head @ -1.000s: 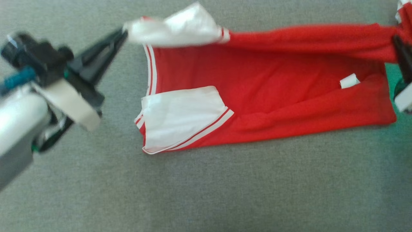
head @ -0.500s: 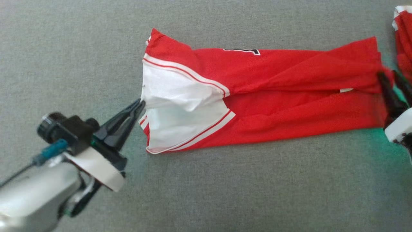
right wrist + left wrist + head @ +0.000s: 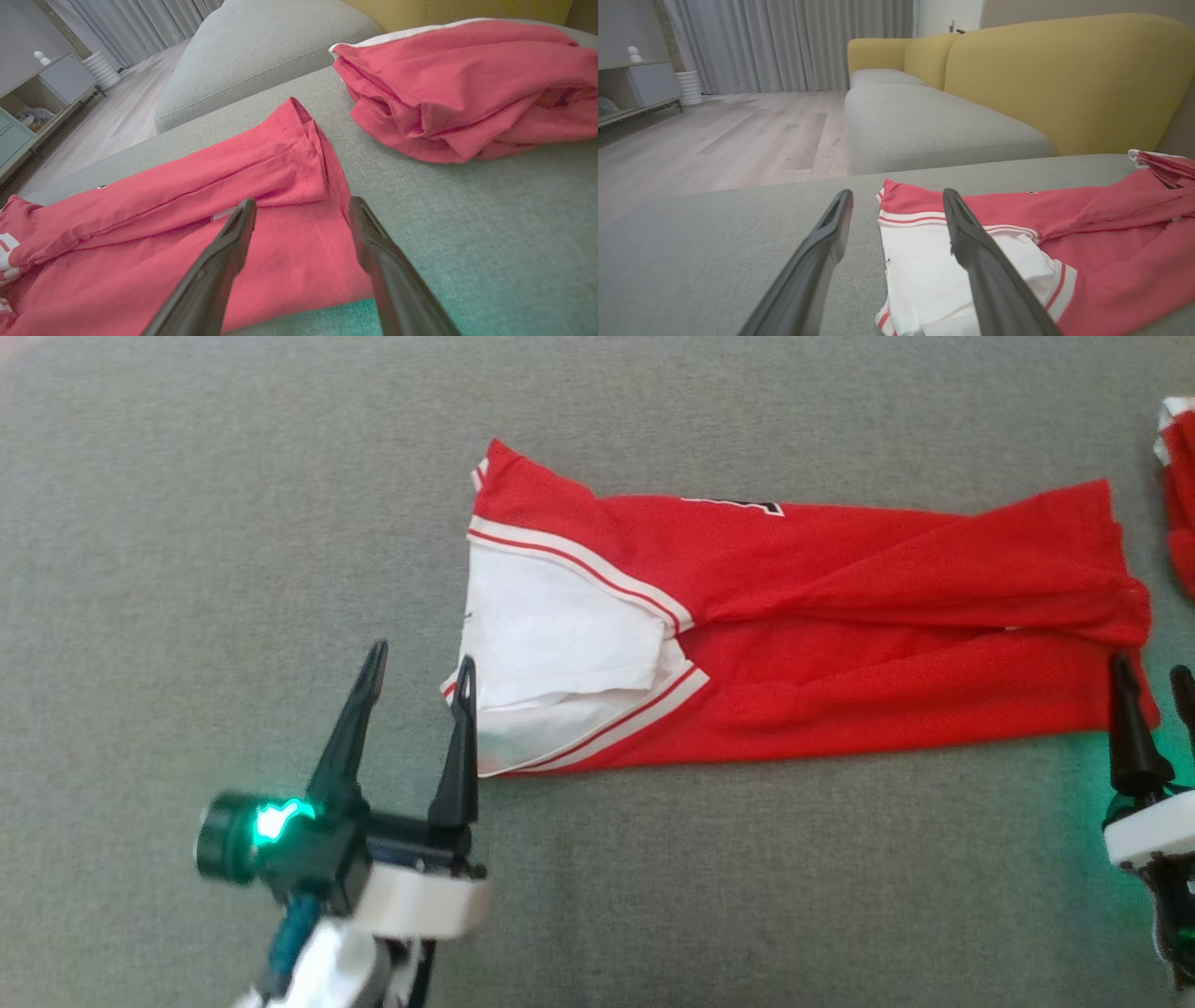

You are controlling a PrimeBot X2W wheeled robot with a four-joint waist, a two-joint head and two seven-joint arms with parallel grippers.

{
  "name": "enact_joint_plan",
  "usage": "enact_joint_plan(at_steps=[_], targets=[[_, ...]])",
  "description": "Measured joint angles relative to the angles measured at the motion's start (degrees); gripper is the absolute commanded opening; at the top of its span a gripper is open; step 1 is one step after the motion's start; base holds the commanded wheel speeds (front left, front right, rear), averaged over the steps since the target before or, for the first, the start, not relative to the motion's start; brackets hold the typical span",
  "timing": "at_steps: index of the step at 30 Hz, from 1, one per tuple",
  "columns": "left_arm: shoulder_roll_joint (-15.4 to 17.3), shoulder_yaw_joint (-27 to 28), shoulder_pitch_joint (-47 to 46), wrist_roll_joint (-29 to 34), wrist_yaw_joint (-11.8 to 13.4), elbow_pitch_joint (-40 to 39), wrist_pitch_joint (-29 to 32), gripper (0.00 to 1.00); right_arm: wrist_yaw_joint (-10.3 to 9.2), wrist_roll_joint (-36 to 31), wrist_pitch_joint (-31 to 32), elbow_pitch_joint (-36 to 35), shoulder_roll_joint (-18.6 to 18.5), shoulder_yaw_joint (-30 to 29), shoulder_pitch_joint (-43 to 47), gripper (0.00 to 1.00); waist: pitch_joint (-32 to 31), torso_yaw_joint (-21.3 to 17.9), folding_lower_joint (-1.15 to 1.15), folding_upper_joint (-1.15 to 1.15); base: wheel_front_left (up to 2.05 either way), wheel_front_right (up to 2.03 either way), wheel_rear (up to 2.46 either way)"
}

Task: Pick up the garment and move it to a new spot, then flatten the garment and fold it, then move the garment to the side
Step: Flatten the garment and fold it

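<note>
So the jersey (image 3: 840, 635) is lying flat-ish on the grey seat cushion (image 3: 653, 896). It's folded lengthwise into a long band that runs left to right across the middle of the head view. Its white panel (image 3: 551, 635) with the red-and-white striped edging sits at the left end and the plain red hem at the right end. A thin sliver of black lettering (image 3: 738, 505) pokes out along the far edge (too little of it showing to read). A few soft creases run along the band.

The left gripper (image 3: 421, 653) sits at the near left corner of the jersey, its two dark fingers spread wide with nothing pinched between them. Its right finger crosses in front of the white panel's edge, and the other one stands over bare cushion. A green light glows on its wrist. The right gripper (image 3: 1149, 665) is at the near right corner, fingers likewise parted and empty, with the hem lying under them in its wrist view.

Further right, apart from the jersey, a separate red cloth lump (image 3: 467, 79) lies bunched on the same cushion. The left wrist view also picks up a yellow backrest (image 3: 1064, 79), grey curtains (image 3: 784, 42) and a pale wood floor (image 3: 738, 135).
</note>
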Motion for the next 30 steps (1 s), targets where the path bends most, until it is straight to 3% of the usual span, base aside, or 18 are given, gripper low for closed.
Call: enact_joint_plan(at_steps=[4, 9, 17, 19, 20, 25, 30], targets=[[-5.93, 6.34, 5.89, 7.28, -1.23, -1.66, 0.00, 1.00, 0.00, -1.81, -0.22, 0.30, 1.71, -2.86, -0.56, 1.00, -0.39, 1.25, 0.00, 0.00, 0.00, 0.00, 0.00], [-12.23, 11.05, 8.77, 12.94, -5.80, -2.61, -0.09, 1.00, 0.00, -4.02, 0.69, 4.05, 2.90, -7.05, -4.71, 1.00, -0.45, 3.47, 0.01, 0.00, 0.00, 0.00, 0.00], [-17.59, 16.33, 11.20, 18.22, -12.28, -2.47, -0.10, 1.00, 0.00, -8.45, 8.09, 12.28, 3.74, -12.00, -7.90, 1.00, -0.39, 6.47, 0.01, 0.00, 0.00, 0.00, 0.00], [-18.17, 17.75, 11.82, 18.83, -13.22, -2.38, -0.10, 1.00, 0.00, -8.44, 9.27, 11.91, 4.00, -12.25, -7.95, 0.79, -0.47, 6.53, 0.01, 0.00, 0.00, 0.00, 0.00], [-18.48, 18.47, 12.04, 18.98, -13.79, -2.30, -0.10, 1.00, 0.00, -8.44, 9.58, 11.66, 4.17, -12.30, -7.93, 0.00, -0.53, 6.47, 0.01, 0.00, 0.00, 0.00, 0.00], [-19.47, 20.83, 12.81, 20.40, -15.72, -2.27, -0.10, 1.00, 0.00, -8.35, 9.92, 9.37, 5.01, -11.96, -6.90, 0.00, -1.13, 5.63, 0.01, 0.00, 0.00, 0.00, 0.00], [-20.11, 22.27, 12.93, 21.11, -17.49, -2.23, -0.11, 1.00, 0.00, -7.94, 10.58, 5.89, 3.25, -12.83, -6.11, 0.00, -1.74, 4.20, 0.01, 0.00, 0.00, 0.00, 0.00]])
